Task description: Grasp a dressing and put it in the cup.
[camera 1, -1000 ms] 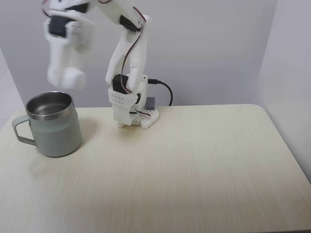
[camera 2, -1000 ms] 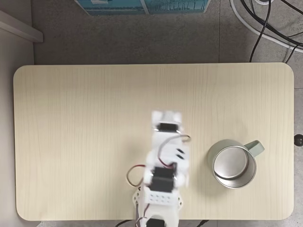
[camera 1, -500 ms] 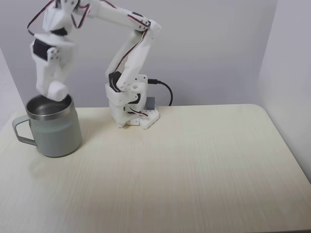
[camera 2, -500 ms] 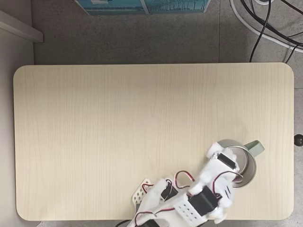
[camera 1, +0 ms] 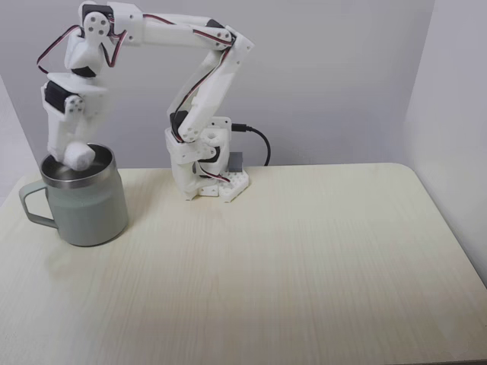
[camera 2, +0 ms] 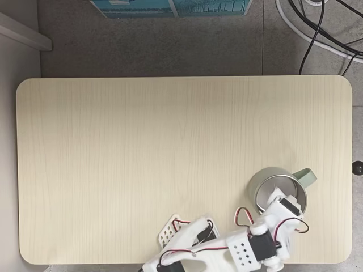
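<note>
The cup (camera 1: pixel 82 207), a pale grey-green metal mug with a steel rim, stands near the left end of the table in a fixed view, its handle pointing left. My gripper (camera 1: pixel 71 158) reaches down to the mug's mouth and is shut on the dressing (camera 1: pixel 80 155), a small white roll held level with the rim. From above, the cup (camera 2: pixel 256 182) sits near the lower right of the table with its handle up and right. There my gripper (camera 2: pixel 277 198) covers much of the opening, and the roll is hidden under it.
The arm's base (camera 1: pixel 205 181) is fixed at the table's back edge with a black cable (camera 1: pixel 259 140) behind it. The light wooden table (camera 2: pixel 142 147) stretches wide to the left in the view from above. Cables (camera 2: pixel 317 28) and a blue box (camera 2: pixel 170 5) lie on the floor beyond.
The arm swung across to the mug and lowered. The gripper with the roll went from above and beside the cup down to its rim.
</note>
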Controlling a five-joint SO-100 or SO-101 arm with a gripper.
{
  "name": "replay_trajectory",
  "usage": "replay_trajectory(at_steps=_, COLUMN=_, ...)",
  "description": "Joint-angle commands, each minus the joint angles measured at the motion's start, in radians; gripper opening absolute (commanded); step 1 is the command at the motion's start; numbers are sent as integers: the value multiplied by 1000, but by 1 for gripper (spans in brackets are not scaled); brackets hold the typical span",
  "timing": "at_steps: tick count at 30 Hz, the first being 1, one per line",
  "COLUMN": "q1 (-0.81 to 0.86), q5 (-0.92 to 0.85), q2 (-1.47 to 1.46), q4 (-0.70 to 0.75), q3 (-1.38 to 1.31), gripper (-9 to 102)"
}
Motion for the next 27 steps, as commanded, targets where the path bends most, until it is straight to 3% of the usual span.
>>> replay_trajectory(at_steps=1, q1=15, q5=12, q2=-20, q4=-8, q3=3, gripper=23)
replay_trajectory(at_steps=27, q1=8, q5=-32, q2=9, q4=-83, q3=-84, gripper=24)
